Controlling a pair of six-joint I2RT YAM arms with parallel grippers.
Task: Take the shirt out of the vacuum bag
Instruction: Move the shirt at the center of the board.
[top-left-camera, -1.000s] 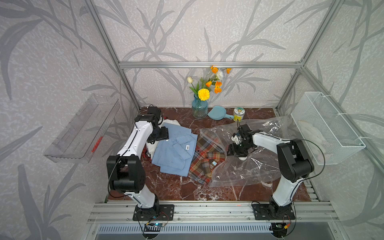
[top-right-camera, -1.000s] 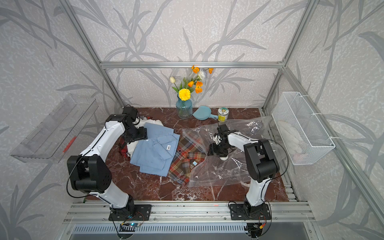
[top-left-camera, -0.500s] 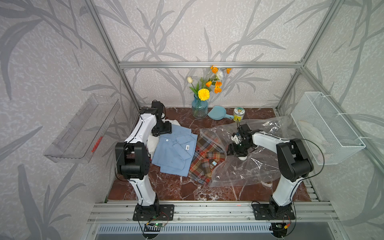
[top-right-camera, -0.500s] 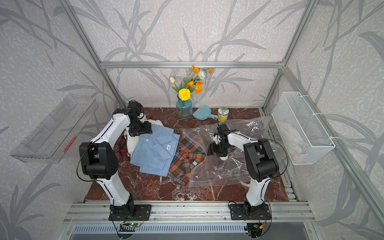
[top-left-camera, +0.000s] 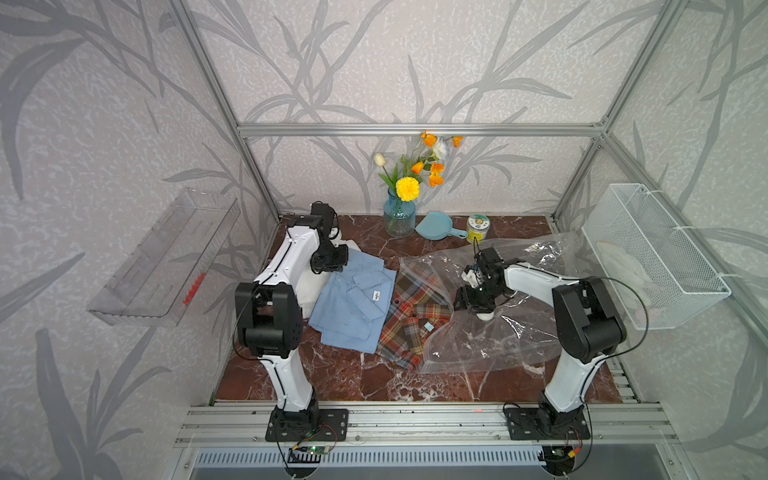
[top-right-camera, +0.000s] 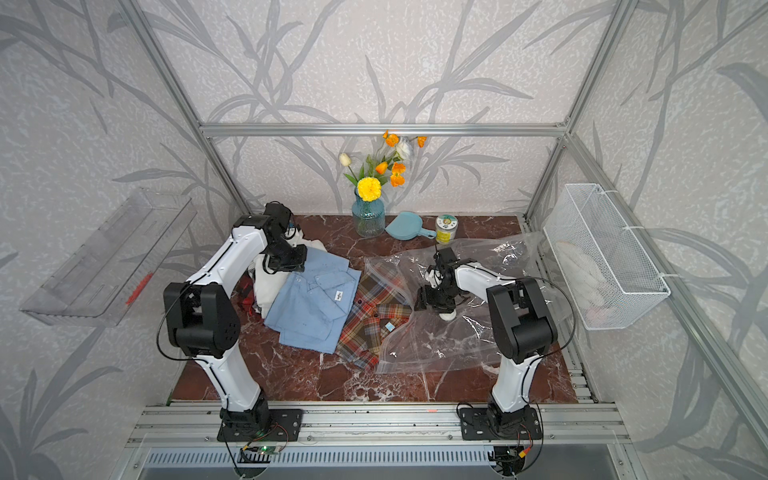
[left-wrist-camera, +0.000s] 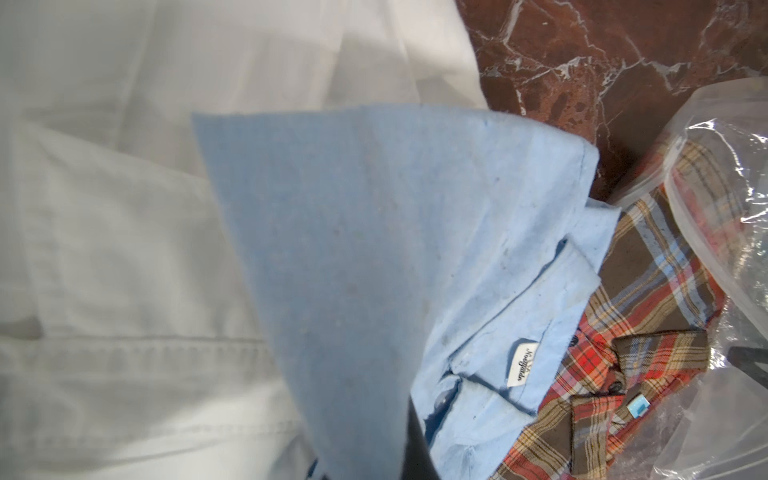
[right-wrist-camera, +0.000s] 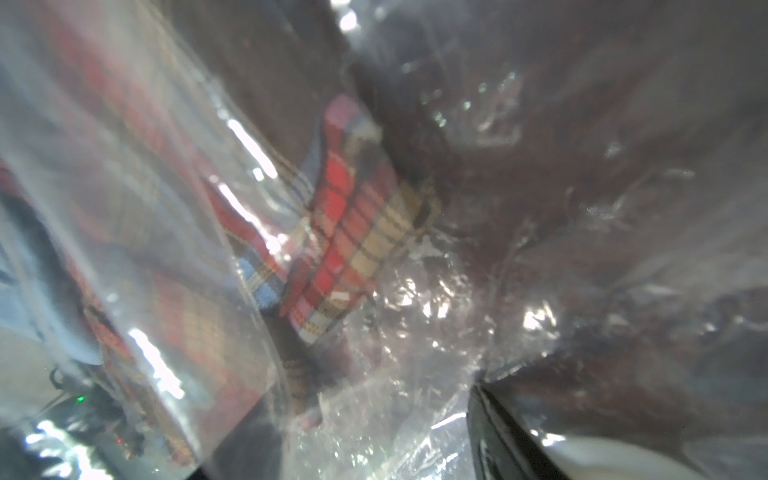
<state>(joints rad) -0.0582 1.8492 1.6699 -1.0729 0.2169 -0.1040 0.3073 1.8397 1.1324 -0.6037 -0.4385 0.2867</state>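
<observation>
Because the plaid shirt (top-left-camera: 409, 316) is soft cloth, I judge it light and limp, apt to drag and bunch against the clingy film; its bared collar end looks the surest place to take hold. It lies on the tabletop (top-left-camera: 332, 374) half out of the vacuum bag (top-left-camera: 498, 332), the collar end clear of the bag's mouth, the far end under the crinkly plastic, as the right wrist view shows through the film. That bag will probably slip and crumple, so it needs pinning while the cloth is drawn away.

Over the bag, near its white valve, sits the right tool (top-left-camera: 473, 301), pressing down on the plastic just beside the covered end of the shirt; its jaws stand apart, and I cannot tell whether they pinch film.

Well apart from the plaid shirt, the left tool (top-left-camera: 328, 262) is at the far corner of a blue shirt (top-left-camera: 353, 303), jaws together on a lifted flap of it. Under that lies a white garment (top-left-camera: 307, 286).
</observation>
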